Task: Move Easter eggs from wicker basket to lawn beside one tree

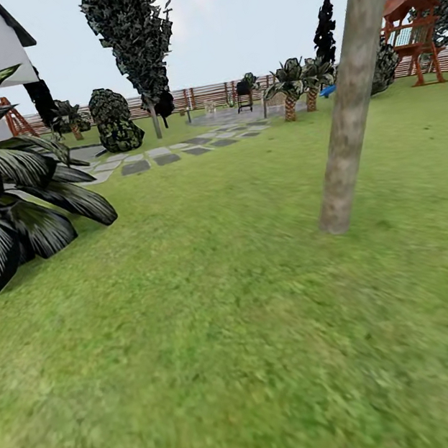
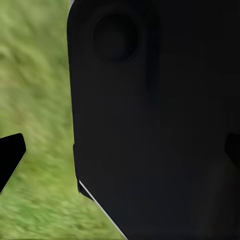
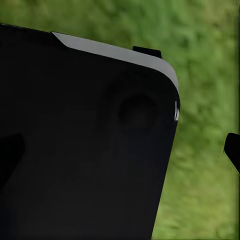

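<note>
Mottled green lawn (image 1: 222, 341) is seen running to a slatted fence (image 1: 202, 95), with a pale leaning tree (image 1: 350, 108) trunk standing ahead to the right. Eggs and basket cannot be located from these views, so progress is judged unknown, probably transit. Finger spacing on either gripper cannot be determined, dark robot body blocking both wrist views.

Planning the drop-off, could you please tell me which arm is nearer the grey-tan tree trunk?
Probably right: the trunk stands right of centre ahead; both arms sit close against the robot's dark body.
</note>
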